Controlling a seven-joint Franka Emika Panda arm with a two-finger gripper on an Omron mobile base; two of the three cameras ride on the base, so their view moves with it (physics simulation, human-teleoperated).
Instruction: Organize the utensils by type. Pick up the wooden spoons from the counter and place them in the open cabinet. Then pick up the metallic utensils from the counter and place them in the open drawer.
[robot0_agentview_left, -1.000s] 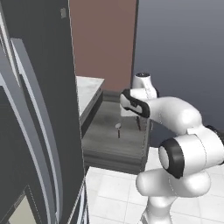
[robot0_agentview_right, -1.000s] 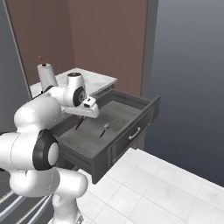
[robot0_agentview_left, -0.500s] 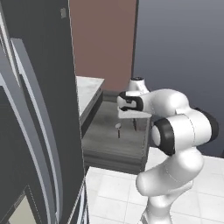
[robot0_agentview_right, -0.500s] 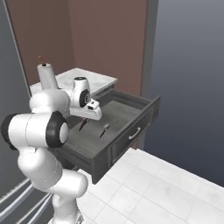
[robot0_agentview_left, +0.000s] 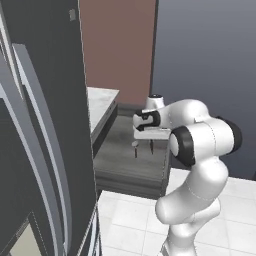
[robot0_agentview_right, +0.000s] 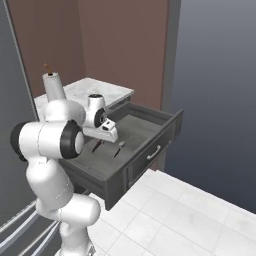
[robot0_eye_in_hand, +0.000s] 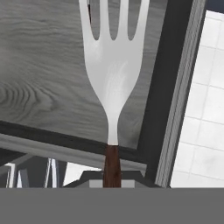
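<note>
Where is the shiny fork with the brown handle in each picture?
Left base view: the silver-headed fork with a dark reddish-brown handle hangs from the gripper over the dark grey wood-grain open drawer.
Right base view: the fork hangs left of centre, above the drawer floor.
Hand view: the fork runs up the middle, tines at the top.
Shared landmark: the open drawer.

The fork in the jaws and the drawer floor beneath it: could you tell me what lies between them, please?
Nothing. In the hand view the fork hangs over bare grey drawer floor. In the right base view another utensil lies on the floor beside it, not beneath.
</note>
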